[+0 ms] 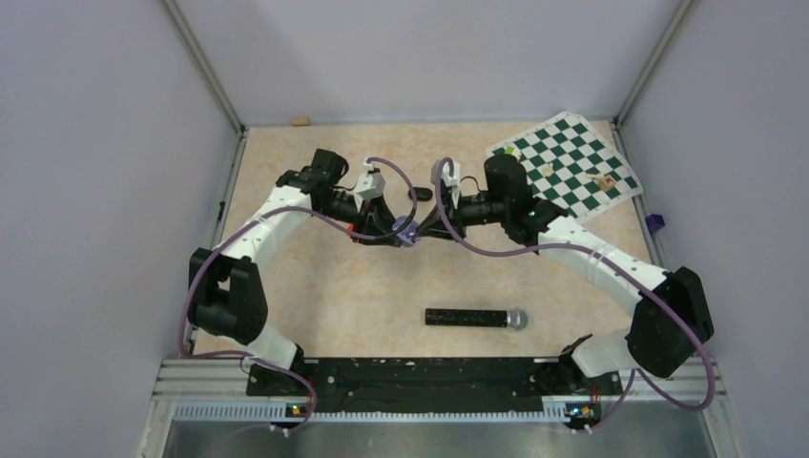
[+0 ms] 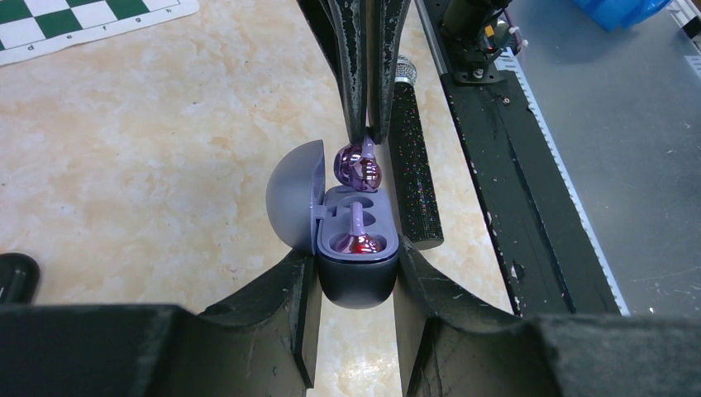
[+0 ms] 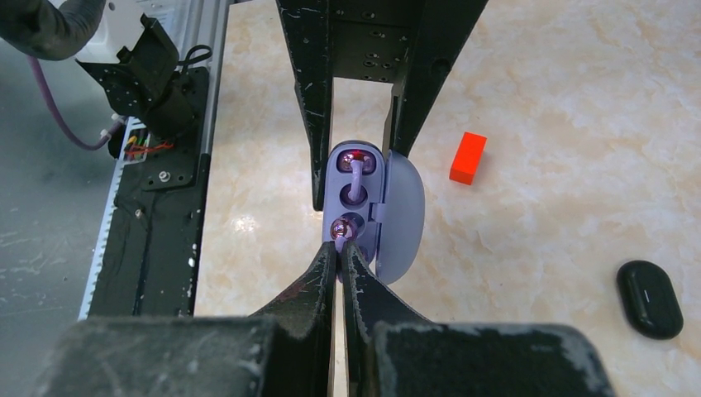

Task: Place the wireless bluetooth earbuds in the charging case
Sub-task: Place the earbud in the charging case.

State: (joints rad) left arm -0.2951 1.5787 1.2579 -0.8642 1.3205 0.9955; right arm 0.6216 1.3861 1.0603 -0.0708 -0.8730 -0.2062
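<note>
In the left wrist view my left gripper (image 2: pixel 355 260) is shut on the charging case (image 2: pixel 357 285), a dark grey-blue pod with a lavender inside. Its lid (image 2: pixel 293 194) is swung open to the left. One glossy purple earbud (image 2: pixel 357 241) sits in the near socket. My right gripper (image 3: pixel 340 246) is shut on the other earbud (image 3: pixel 340 227), holding it at the case's (image 3: pixel 357 194) end socket, tilted and touching the rim. From above, both grippers meet at the case (image 1: pixel 405 232) in the middle of the table.
A black microphone (image 1: pixel 475 318) lies near the front rail. A green chessboard (image 1: pixel 563 162) with small pieces lies at the back right. A red block (image 3: pixel 468 157) and a glossy black oval pod (image 3: pixel 650 298) rest on the table beside the case.
</note>
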